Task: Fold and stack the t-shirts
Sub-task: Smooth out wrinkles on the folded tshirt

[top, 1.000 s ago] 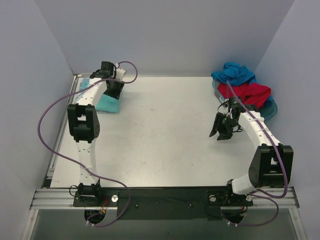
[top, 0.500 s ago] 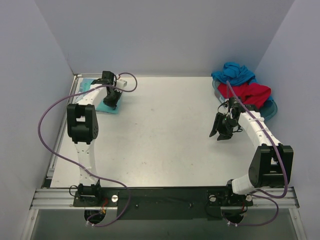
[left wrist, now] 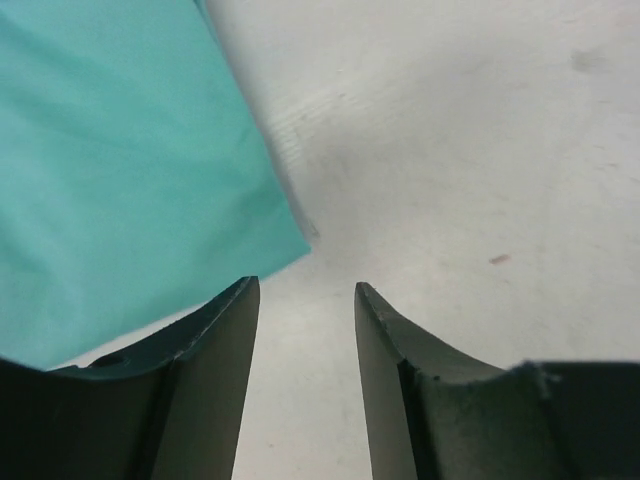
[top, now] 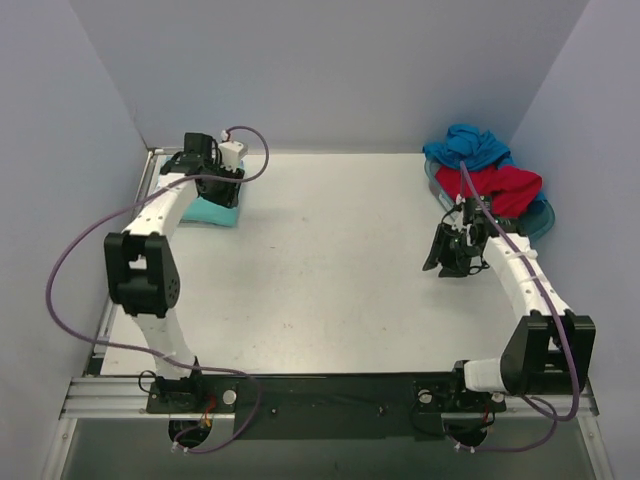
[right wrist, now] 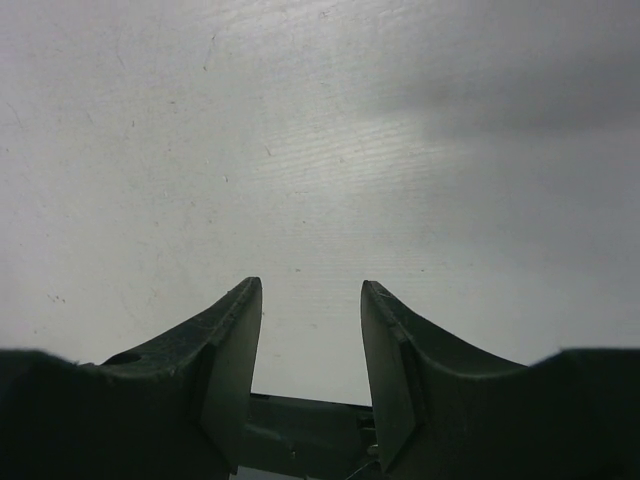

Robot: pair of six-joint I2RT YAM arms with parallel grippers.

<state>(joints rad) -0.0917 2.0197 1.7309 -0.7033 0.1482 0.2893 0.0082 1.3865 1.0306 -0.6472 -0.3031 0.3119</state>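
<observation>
My left gripper (top: pixel 221 190) hangs over the mint shirt (top: pixel 214 212), which lies as a small flat packet on the desk (top: pixel 320 270). The jaws stand apart with nothing between them, so I hold nothing there. I judge this shirt folded and set down as the base of the stack, and my left arm's part in this step about done.

My right gripper (top: pixel 449 257) hovers over bare desk. It is also parted and empty. Beyond it and to its right lie the blue shirt (top: pixel 466 146) and the red shirt (top: pixel 502 186), crumpled together on the tray (top: pixel 543 218). The next move, as I read it, is to reach the right gripper out to that heap and pinch one shirt alone. The red lies nearer me. Then I would drag it onto open desk where both grippers can spread it. The two cloths overlap, so a deep bite could bring both along.

From above I see the whole layout but not how the left jaws sit against the cloth. The left wrist view settles that. One corner of the mint shirt (left wrist: pixel 120 170) ends just ahead of my left finger (left wrist: pixel 215 370), off to its right, and the gap between the fingers shows only bare desk. The right wrist view shows only desk ahead of my right gripper (right wrist: pixel 308 285), with none of the heap in sight, so I must aim by the overhead view.
</observation>
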